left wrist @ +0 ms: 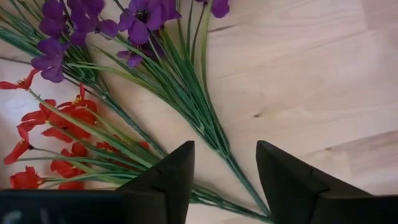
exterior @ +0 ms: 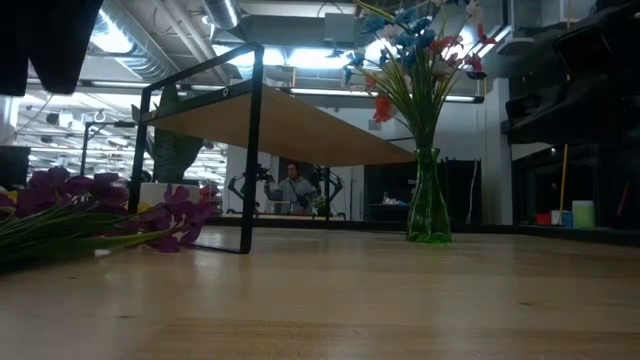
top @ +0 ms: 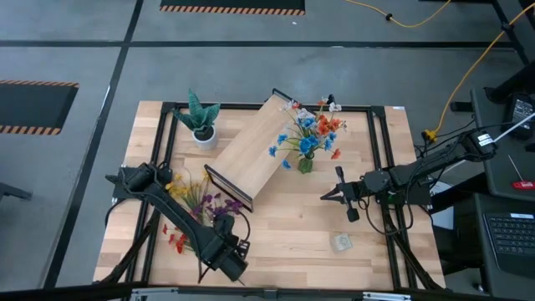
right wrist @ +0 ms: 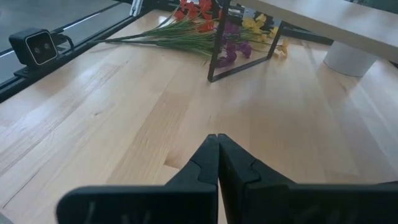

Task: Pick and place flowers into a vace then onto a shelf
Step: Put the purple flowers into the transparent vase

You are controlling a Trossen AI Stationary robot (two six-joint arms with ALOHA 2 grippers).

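Loose flowers lie flat on the table at the near left: purple sprigs, red ones and yellow ones. Their green stems run together. My left gripper points down over them, open, one finger on each side of the purple sprigs' stems, and I see no touch. The green vace stands upright with several blossoms in it, beside the shelf, which stands on its black legs. My right gripper waits shut at the right, above the table.
A spiky green plant in a white pot stands at the far left. A small pale object lies near the front right. A small camera sits at the table's near edge. Bare wood lies between the two grippers.
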